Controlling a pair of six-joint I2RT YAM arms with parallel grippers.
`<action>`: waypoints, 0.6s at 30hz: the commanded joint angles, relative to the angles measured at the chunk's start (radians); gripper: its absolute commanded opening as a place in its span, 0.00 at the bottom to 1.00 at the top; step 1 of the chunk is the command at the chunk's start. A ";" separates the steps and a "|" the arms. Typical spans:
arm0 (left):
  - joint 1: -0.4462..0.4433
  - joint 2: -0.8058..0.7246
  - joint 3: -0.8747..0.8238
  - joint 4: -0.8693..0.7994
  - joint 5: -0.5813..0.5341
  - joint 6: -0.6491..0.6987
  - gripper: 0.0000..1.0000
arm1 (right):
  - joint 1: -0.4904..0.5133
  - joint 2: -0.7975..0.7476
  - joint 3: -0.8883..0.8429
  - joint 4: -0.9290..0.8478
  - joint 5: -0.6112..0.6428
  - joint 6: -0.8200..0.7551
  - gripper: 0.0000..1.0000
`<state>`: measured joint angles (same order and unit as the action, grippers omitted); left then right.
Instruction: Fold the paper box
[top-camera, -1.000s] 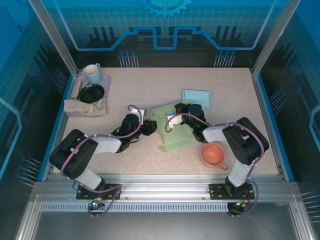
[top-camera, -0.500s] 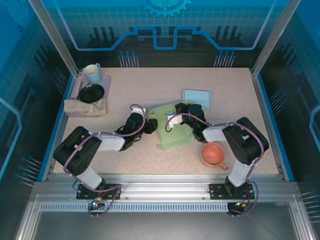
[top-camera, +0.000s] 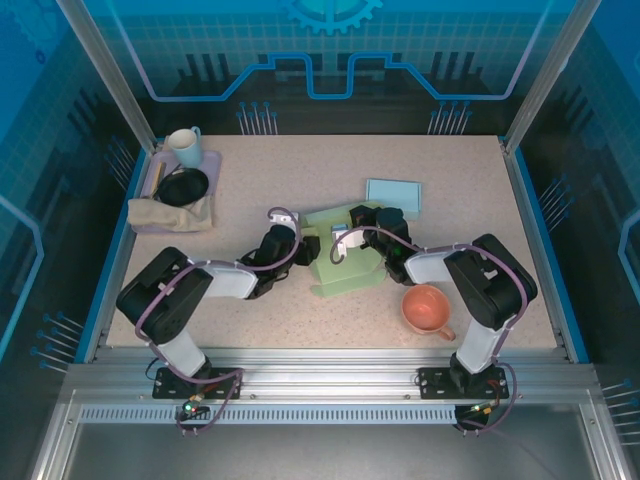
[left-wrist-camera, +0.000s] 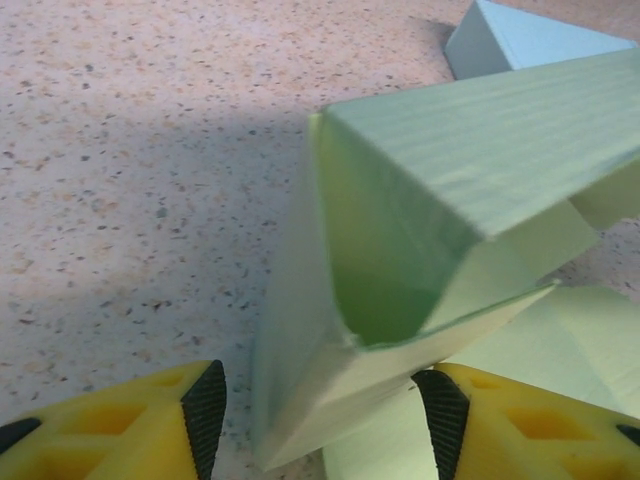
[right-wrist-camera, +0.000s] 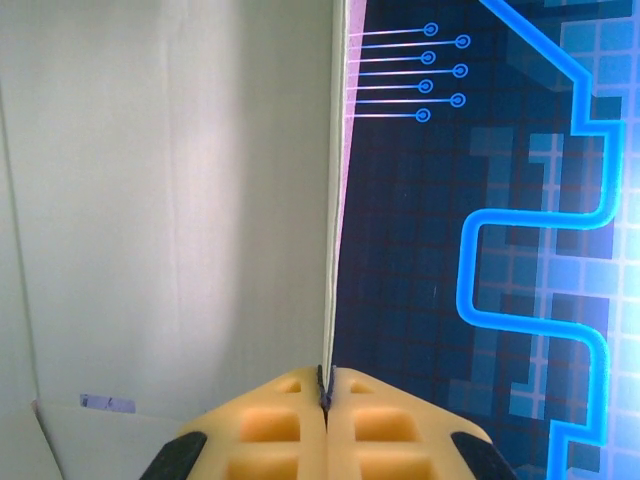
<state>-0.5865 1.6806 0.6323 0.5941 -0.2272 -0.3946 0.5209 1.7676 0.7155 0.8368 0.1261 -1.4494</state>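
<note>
Risk: right jaws pinch one box (top-camera: 345, 275) wall, left jaws open astride its corner; shove and you'll crumple it.

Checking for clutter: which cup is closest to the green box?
The pink cup, at the near right; the pale mug stands far off on the back-left tray.

Pale green paper box (top-camera: 347, 262), half-folded, wall raised, mid-table
</note>
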 joint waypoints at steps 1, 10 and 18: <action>-0.023 0.017 0.026 0.082 0.026 -0.011 0.52 | -0.001 0.024 0.018 -0.024 -0.015 -0.003 0.00; -0.035 0.067 0.080 0.020 -0.070 -0.010 0.38 | -0.002 0.026 0.016 -0.028 -0.017 0.001 0.00; -0.035 0.094 0.134 -0.058 -0.235 0.008 0.43 | -0.004 0.028 0.018 -0.034 -0.018 0.000 0.00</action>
<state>-0.6182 1.7546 0.7311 0.5556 -0.3710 -0.3927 0.5163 1.7733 0.7219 0.8307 0.1299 -1.4494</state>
